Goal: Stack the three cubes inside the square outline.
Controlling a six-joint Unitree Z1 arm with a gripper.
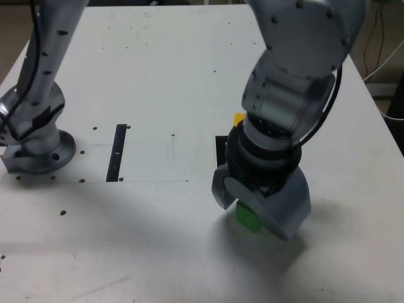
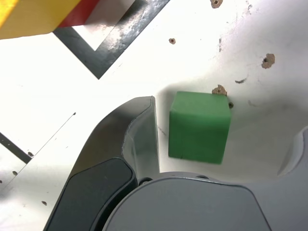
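- Claw (image 2: pixel 226 120) spreading wide, its jaws flanking the green cube (image 2: pixel 199 132) with neither seeming to touch it; nothing is being gripped.
- Green cube sitting on the white surface (image 1: pixel 170 57), outside the outline, toward the near side and right of centre in the exterior view.
- Beyond it, on the exterior view's far side, the square outline (image 2: pixel 98 57) is lying flat, with the red cube (image 2: pixel 79 13) showing beside its white centre and the yellow cube (image 2: pixel 38 14) appearing to be resting on top.
- By my judgement, two of the three cubes are forming the stack; green is waiting to be gripped, lifted and set on yellow. Whether red is sitting wholly inside the black border is staying hidden.
- As for looks, green is showing plain, matt, solid-coloured faces, a lighter top and slightly softened edges; it is resting flat and casting a soft shadow.
- Farther out, toward the exterior view's left, a thin black strip (image 1: pixel 117 151) is lying well apart.
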